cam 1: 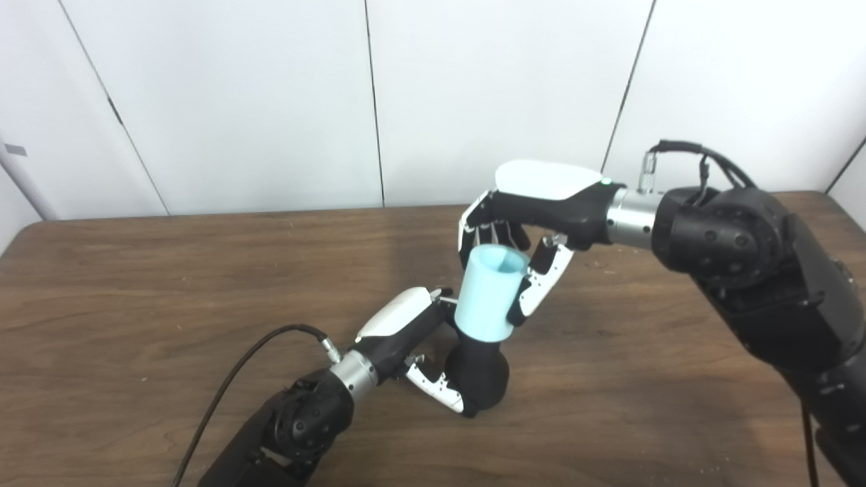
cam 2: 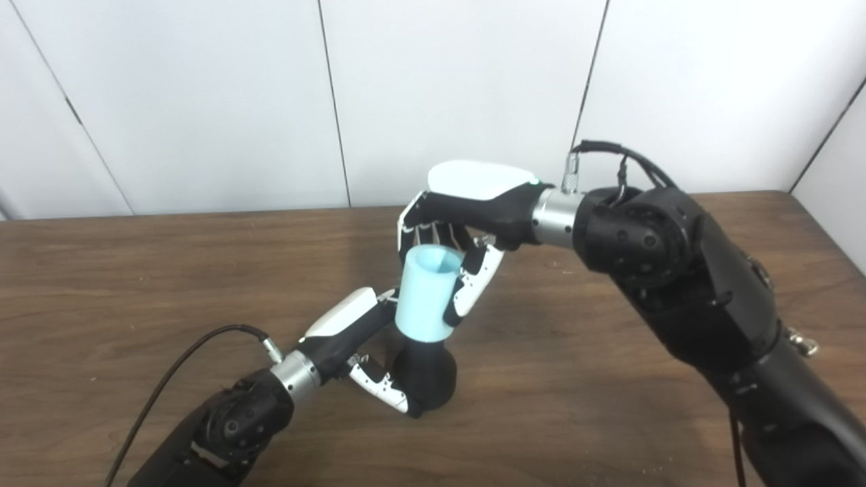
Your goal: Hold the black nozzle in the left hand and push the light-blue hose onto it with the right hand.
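Hands (cam 1: 534,223) clasping hose (cam 1: 486,294), nozzle (cam 1: 479,375)

Black nozzle (cam 1: 479,375) top hidden inside light-blue hose (cam 1: 486,292); left hand (cam 1: 413,331) fingers behind nozzle; both arms cut off at btm edge

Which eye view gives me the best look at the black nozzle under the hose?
The left eye view, narrowly: the black nozzle appears slightly larger there, its bulb clear below the light-blue hose, with the left hand wrapped round it. The right eye view shows the same bulb, equally unobstructed, only a little smaller.
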Controlling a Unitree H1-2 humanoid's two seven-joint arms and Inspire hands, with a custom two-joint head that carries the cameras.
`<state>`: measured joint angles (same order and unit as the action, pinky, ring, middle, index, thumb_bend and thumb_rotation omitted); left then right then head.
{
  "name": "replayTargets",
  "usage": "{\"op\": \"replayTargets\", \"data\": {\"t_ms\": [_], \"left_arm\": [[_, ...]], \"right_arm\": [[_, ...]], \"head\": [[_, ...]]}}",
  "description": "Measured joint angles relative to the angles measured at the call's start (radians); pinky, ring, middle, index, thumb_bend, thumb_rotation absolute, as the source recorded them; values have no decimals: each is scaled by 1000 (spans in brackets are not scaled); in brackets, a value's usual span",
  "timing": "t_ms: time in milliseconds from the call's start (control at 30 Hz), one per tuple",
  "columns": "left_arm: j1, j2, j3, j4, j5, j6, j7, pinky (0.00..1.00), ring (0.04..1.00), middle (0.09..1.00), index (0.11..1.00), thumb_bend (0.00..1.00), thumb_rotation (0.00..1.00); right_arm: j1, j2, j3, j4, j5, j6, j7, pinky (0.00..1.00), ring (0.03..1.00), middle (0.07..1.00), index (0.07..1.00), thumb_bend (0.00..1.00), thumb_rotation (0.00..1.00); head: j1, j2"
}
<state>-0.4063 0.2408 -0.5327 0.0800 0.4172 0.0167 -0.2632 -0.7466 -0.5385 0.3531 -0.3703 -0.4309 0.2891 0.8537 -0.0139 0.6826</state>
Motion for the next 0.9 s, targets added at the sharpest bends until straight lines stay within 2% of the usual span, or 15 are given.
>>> {"op": "replayTargets", "data": {"t_ms": [433,900], "left_arm": [[-1,-5,0,0,2,9,0,1000,608,519,464,522,0],[-2,-6,0,0,4,9,0,1000,609,506,472,524,0]], "right_arm": [[20,1,-17,1,12,-1,-15,352,410,460,534,498,0],[19,-7,2,-1,7,-26,-13,347,419,463,536,498,0]], "head": [[17,5],[20,15]]}}
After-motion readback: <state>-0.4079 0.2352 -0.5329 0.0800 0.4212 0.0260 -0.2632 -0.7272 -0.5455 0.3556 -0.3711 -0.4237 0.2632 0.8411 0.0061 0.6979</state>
